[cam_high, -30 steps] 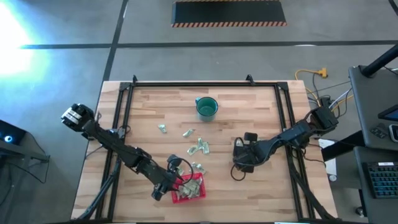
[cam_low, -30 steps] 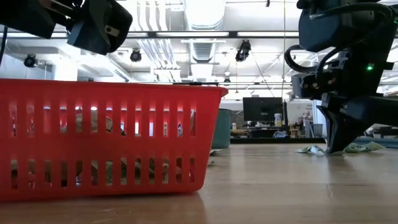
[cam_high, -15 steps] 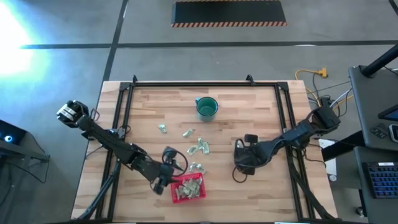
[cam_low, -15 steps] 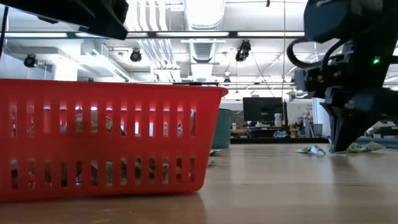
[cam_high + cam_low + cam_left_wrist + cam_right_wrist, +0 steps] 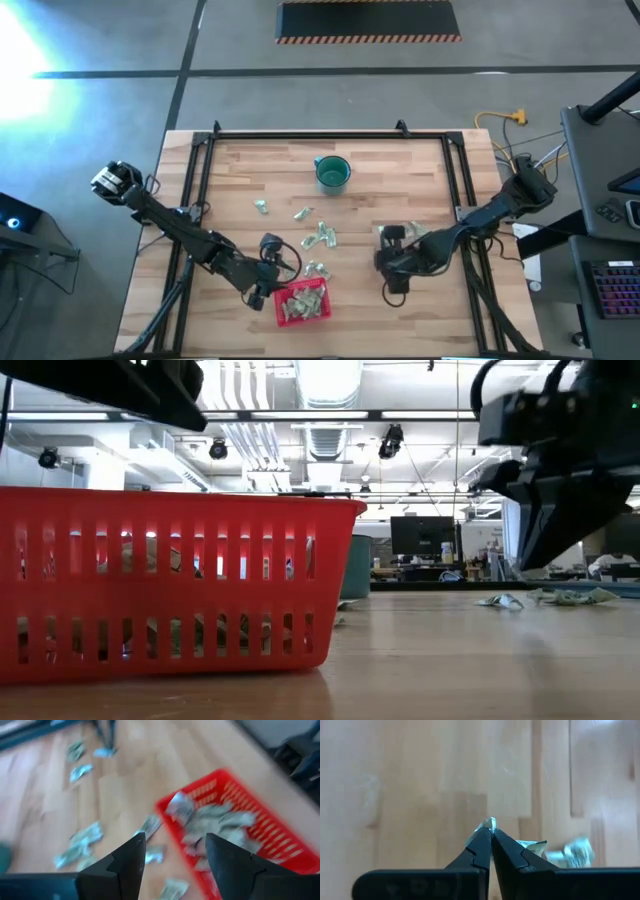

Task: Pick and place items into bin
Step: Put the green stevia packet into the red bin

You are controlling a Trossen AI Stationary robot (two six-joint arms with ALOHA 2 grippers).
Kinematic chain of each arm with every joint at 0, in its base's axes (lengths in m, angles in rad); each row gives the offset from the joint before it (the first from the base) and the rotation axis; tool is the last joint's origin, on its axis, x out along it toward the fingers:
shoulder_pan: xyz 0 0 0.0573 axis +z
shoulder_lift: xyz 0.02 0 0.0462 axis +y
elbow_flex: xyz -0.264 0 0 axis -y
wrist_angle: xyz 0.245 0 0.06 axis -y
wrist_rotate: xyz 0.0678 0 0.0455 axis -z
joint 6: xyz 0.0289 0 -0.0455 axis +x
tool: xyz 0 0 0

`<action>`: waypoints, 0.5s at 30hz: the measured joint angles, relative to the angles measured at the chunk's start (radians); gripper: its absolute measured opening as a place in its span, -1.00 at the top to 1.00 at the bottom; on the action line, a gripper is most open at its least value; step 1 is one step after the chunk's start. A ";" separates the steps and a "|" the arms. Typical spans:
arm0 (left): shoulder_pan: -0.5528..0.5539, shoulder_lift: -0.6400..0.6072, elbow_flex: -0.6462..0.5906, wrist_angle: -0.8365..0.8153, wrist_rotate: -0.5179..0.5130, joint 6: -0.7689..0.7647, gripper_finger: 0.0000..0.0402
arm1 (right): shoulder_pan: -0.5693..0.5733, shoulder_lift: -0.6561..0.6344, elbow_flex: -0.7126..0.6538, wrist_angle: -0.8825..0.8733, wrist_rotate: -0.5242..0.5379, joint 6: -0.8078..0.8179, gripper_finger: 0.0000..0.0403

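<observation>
The red bin sits near the table's near edge with several pale green packets lying inside. More packets lie loose on the wood at mid-table, beside the bin and right of centre. My left gripper hovers open and empty just left of the bin. My right gripper is right of the bin, raised off the table, shut on one small packet. My right gripper pinches a small pale packet between its two fingertips. Only a crumpled end of the packet pokes out past the tips. The fingers point down at a slant, and the packet is lifted clear of the wood.
A round teal cup stands toward the far edge at mid-table. Black frame rails run along the table's left, right and far sides. Bare wood lies between the bin and my right gripper. Loose packets lie behind the right gripper.
My left gripper has drawn back from above the bin toward the table's far edge and now hovers beside it. My right gripper has risen off the table and shifted toward the near edge, uncovering packets that lay under it.
</observation>
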 joint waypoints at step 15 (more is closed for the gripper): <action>0.000 -0.006 -0.004 -0.242 -0.113 -0.145 0.06 | 0.010 -0.011 0.012 0.242 0.010 -0.312 0.96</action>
